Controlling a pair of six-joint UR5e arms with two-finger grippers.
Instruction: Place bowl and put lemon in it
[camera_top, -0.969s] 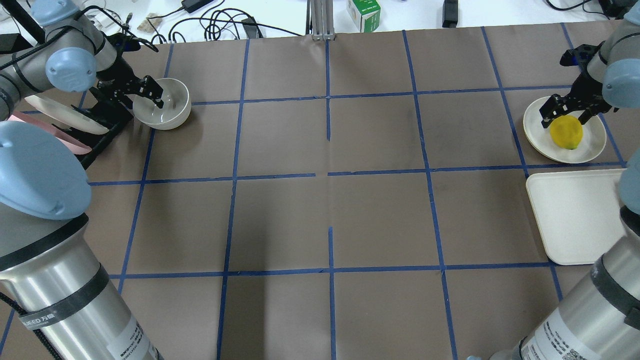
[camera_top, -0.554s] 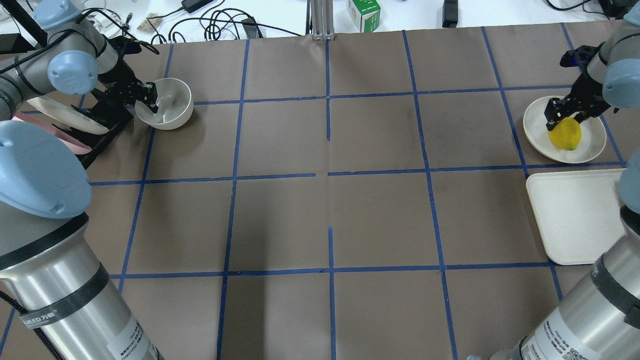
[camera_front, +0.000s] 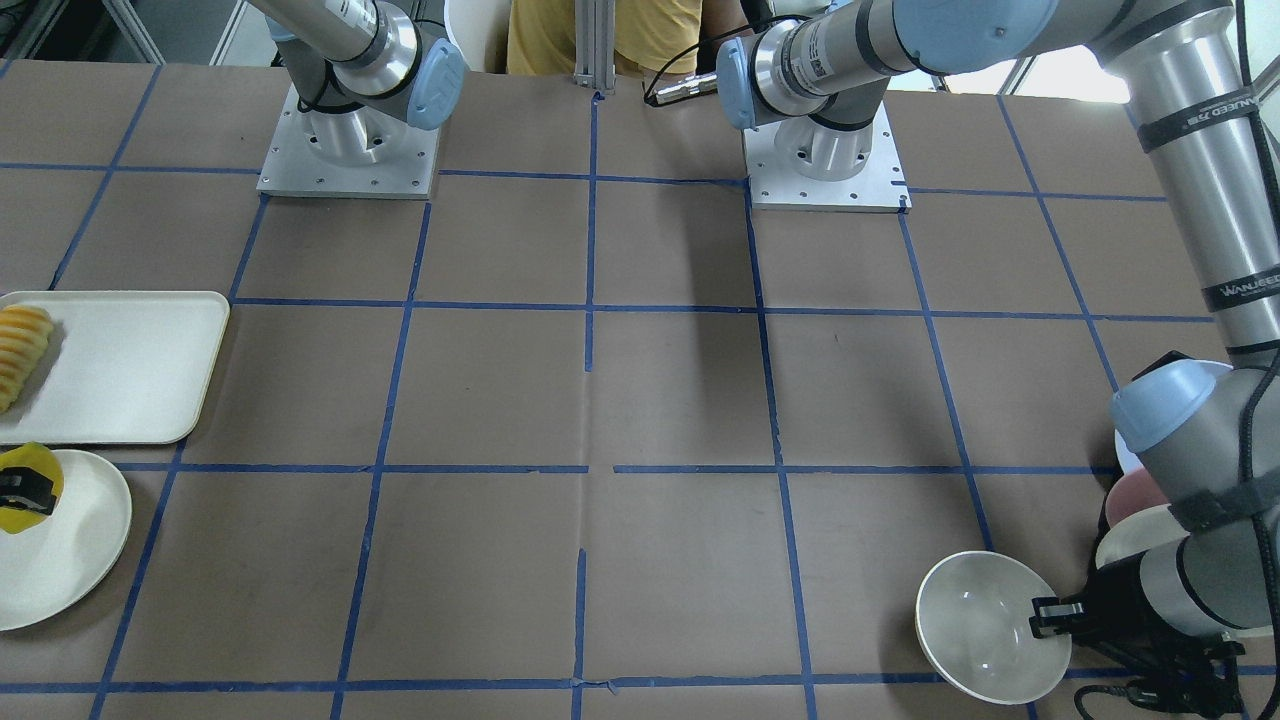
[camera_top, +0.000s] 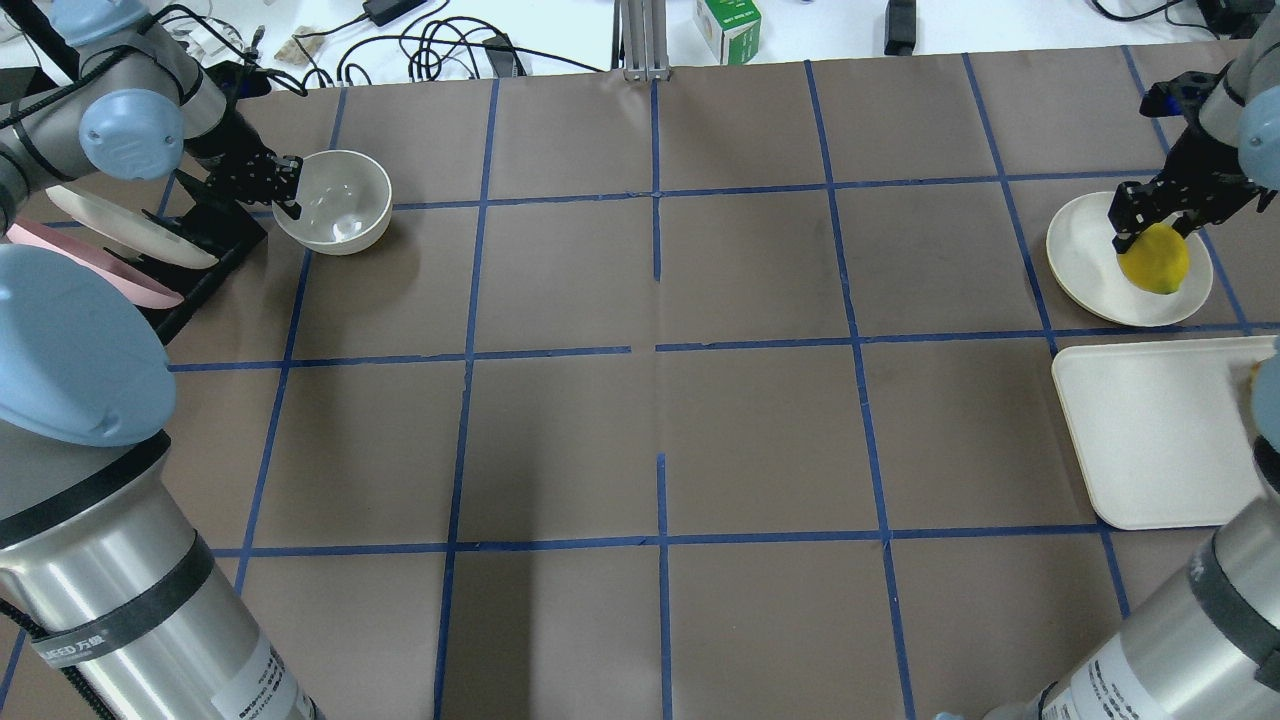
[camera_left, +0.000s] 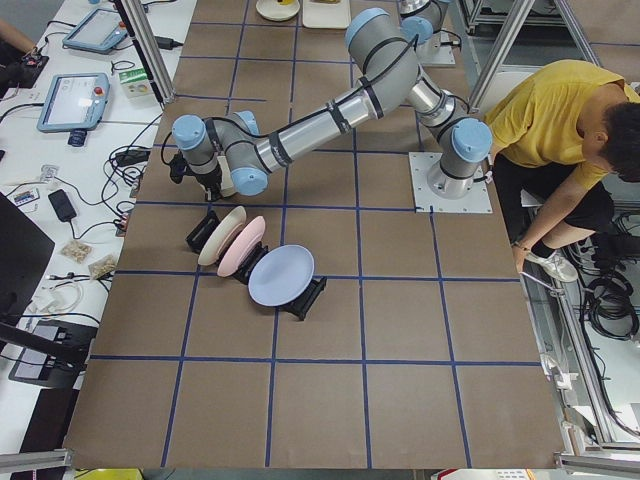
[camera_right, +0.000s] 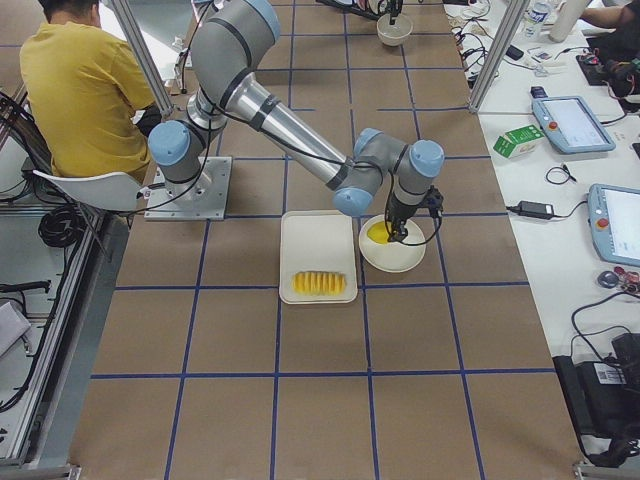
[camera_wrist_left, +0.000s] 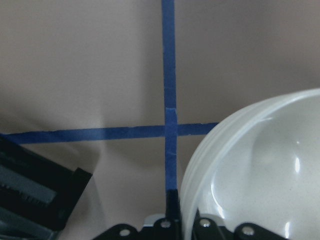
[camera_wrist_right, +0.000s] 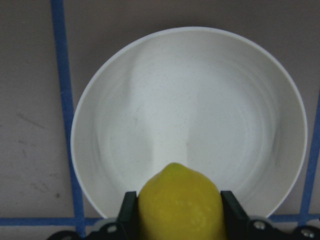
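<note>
Shifted since earlier, left gripper (camera_top: 291, 198) clamps one bowl (camera_top: 340, 205), right gripper (camera_top: 1152, 232) clamps one lemon (camera_top: 1156, 262).

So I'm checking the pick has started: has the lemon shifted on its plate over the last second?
Yes. In the overhead view the lemon, held in the right tool, has shifted rightward, toward the round plate's right rim.
</note>
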